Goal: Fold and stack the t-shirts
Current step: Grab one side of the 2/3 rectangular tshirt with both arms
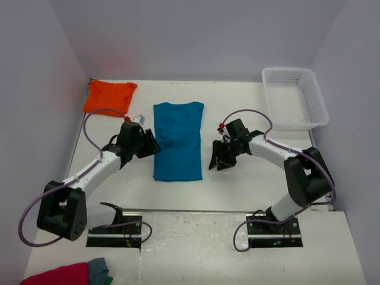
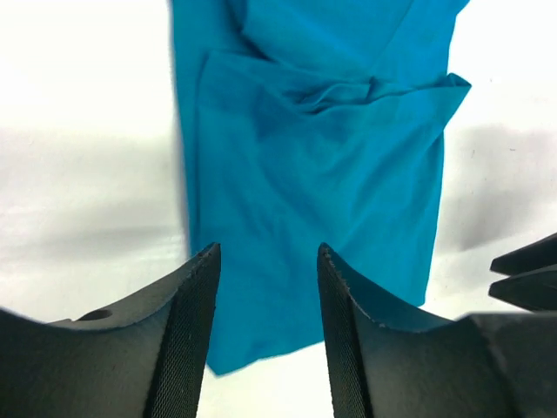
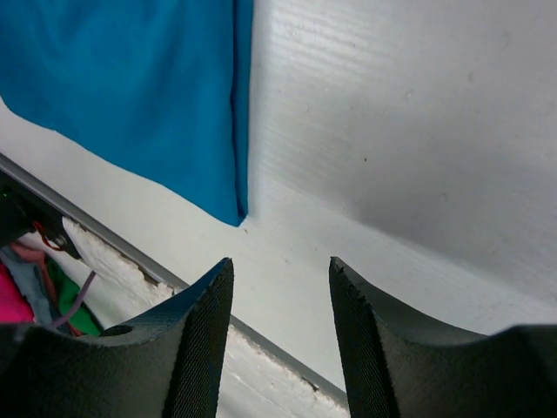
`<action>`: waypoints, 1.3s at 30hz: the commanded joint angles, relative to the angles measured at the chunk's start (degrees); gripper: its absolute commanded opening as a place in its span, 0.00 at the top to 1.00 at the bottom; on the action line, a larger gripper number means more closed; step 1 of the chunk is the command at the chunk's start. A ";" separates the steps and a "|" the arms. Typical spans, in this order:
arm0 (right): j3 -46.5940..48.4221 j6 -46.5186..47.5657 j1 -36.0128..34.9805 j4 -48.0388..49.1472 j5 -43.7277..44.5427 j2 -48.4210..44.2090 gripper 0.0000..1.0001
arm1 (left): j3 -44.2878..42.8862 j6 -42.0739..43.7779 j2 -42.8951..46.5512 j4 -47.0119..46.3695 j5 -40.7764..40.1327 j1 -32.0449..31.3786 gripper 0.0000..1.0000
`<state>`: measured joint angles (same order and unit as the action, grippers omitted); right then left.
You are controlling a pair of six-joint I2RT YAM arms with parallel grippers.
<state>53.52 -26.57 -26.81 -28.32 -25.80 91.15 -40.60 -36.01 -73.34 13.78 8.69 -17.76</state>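
A teal-blue t-shirt (image 1: 177, 141) lies flat in the table's middle, folded into a long rectangle with sleeves tucked in. It fills the left wrist view (image 2: 322, 157) and its near corner shows in the right wrist view (image 3: 130, 87). A bright orange t-shirt (image 1: 108, 96) lies folded at the far left. My left gripper (image 1: 153, 144) is open and empty at the teal shirt's left edge; in its wrist view (image 2: 268, 261) it hovers above the cloth. My right gripper (image 1: 217, 159) is open and empty over bare table (image 3: 280, 270), right of the shirt.
A white plastic basket (image 1: 295, 98) stands at the far right. A crimson-pink cloth (image 1: 56, 275) and a grey cloth (image 1: 98, 268) lie at the near left, off the table. The table's front edge (image 1: 196, 211) runs just behind the arm bases.
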 commanded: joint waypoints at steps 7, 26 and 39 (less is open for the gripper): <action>-4.29 -0.50 -2.90 7.92 -0.74 -3.00 0.50 | 5.61 -1.52 7.78 6.26 -0.26 0.18 0.48; -7.11 -5.95 -9.31 19.87 -2.41 7.02 0.49 | 12.91 -2.93 11.55 6.17 2.74 0.18 0.47; -10.10 -9.03 -10.81 24.62 -1.80 10.54 0.73 | 13.88 -2.93 13.13 7.66 3.26 0.09 0.47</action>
<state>45.60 -35.79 -37.12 -3.42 -31.70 99.42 -27.35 -38.41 -61.69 20.73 10.96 -17.76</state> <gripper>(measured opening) 0.288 0.526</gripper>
